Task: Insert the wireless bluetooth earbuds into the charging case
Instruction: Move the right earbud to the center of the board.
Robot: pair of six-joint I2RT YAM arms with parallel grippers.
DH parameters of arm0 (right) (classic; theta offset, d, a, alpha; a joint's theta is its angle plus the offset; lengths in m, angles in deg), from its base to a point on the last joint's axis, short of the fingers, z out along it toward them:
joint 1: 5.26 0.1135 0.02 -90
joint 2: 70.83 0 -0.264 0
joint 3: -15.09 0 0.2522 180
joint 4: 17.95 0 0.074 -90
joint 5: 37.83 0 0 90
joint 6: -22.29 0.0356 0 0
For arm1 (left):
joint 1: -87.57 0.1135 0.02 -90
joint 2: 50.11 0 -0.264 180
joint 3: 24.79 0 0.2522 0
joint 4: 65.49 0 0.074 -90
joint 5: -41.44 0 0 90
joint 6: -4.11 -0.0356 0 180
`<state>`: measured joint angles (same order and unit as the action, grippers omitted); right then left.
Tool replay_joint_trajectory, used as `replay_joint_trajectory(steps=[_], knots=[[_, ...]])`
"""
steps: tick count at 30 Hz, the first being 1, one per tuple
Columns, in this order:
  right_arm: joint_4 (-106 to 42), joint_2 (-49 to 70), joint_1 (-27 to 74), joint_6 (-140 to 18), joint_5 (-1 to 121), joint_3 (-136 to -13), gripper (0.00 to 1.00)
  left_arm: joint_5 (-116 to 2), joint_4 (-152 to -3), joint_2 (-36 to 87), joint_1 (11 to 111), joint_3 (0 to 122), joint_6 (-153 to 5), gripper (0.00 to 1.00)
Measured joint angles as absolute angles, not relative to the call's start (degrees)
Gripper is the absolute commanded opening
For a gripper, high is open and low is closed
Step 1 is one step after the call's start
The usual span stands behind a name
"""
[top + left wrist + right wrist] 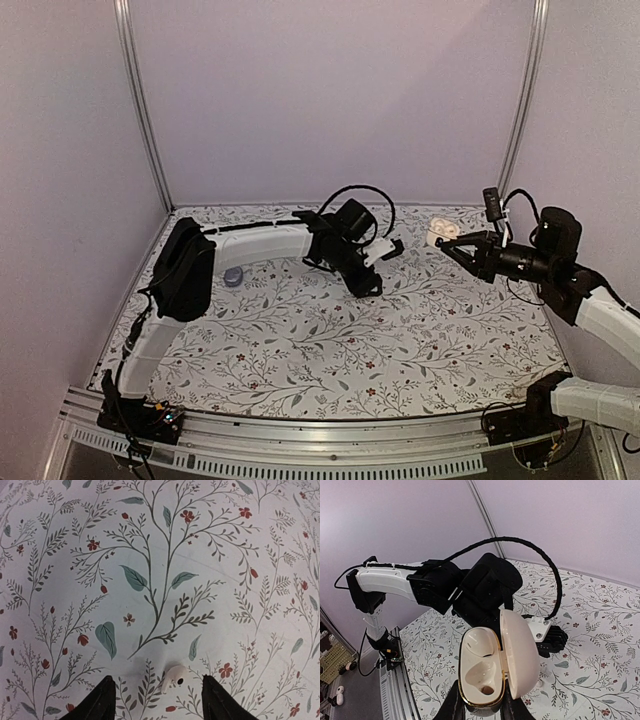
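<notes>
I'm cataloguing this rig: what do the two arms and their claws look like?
Both arms mix white shell segments with black joint housings: see the left arm and right arm. A black looping cable arcs over the left wrist; thinner black wires loop above the right. The left claw and right claw have black, tapered fingers.

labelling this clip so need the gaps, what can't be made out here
- Top view: the earbud is hidden under the left gripper; the grey object is too small to identify.
- Left wrist view: the bottom edge cuts off the fingers.
- Right wrist view: the bottom edge crops the right gripper holding the charging case; no second earbud shows anywhere.
</notes>
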<state>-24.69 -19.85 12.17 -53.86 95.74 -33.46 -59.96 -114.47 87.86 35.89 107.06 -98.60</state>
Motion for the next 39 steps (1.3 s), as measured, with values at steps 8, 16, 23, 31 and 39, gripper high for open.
replay_joint_trajectory(steps=[8,16,23,31,39], knots=[[-23.9,-21.0,12.0,-52.1,96.3,-31.8,0.00,-57.5,-116.8,93.9,33.6,113.6,-100.6,0.45],[-23.5,-22.0,12.0,-52.0,96.3,-31.8,0.00,-56.4,-118.1,96.2,33.5,114.9,-100.7,0.29],[-23.5,-22.4,12.0,-52.0,96.4,-31.8,0.00,-54.6,-119.2,96.9,33.6,114.8,-99.9,0.13],[-23.6,-22.4,11.9,-52.1,96.9,-31.8,0.00,-52.3,-117.6,88.4,34.2,101.0,-96.0,0.09],[-23.9,-22.3,11.9,-52.8,98.0,-31.8,0.00,-52.0,-115.7,69.5,34.7,71.8,-87.1,0.10]])
